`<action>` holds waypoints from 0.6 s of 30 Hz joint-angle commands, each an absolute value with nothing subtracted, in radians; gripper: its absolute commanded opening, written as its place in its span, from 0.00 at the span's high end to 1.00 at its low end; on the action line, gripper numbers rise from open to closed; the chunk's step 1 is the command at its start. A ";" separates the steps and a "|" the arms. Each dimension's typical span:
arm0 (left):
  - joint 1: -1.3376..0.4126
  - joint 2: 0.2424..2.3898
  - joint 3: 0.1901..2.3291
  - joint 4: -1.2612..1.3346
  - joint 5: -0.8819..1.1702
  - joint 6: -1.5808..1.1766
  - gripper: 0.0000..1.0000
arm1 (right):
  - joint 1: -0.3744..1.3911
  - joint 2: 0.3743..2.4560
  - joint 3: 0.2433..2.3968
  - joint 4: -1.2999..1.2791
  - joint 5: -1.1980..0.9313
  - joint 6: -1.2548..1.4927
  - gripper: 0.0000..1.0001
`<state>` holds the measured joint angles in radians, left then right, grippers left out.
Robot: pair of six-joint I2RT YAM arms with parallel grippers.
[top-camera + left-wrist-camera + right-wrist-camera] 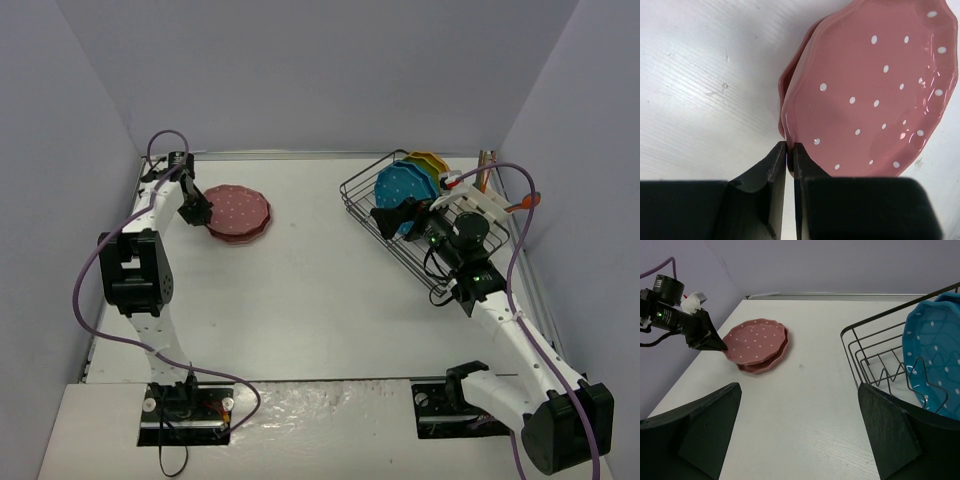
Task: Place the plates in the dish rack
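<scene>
**A:** Rack contents?

**B:** In the dark wire dish rack [352, 200], a blue white-dotted scalloped plate [932, 355] is seen stood on edge. A green plate [424, 172] and a yellow plate [433, 160] are ranged behind it.

**A:** Pincers?

**B:** The left pincer [790, 147] is clamped on the rim of the upper pink dotted plate [870, 95]. That plate is stacked on a second pink plate [767, 365] on the white bench [320, 290], well apart from the rack. The right pincer [799, 387] is spread wide by the rack, and nothing is held in it.
</scene>
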<state>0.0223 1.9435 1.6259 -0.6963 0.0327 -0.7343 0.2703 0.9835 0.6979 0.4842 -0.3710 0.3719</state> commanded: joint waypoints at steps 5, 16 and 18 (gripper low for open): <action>0.083 1.753 1.514 -0.616 0.045 -0.729 1.00 | 0.286 0.971 0.728 0.567 -0.373 0.367 0.00; 0.123 1.771 1.380 -0.475 0.147 -0.732 0.97 | 0.305 0.973 0.720 0.564 -0.362 0.358 0.00; 0.130 1.772 1.364 -0.456 0.153 -0.738 0.93 | 0.305 0.974 0.719 0.557 -0.357 0.352 0.00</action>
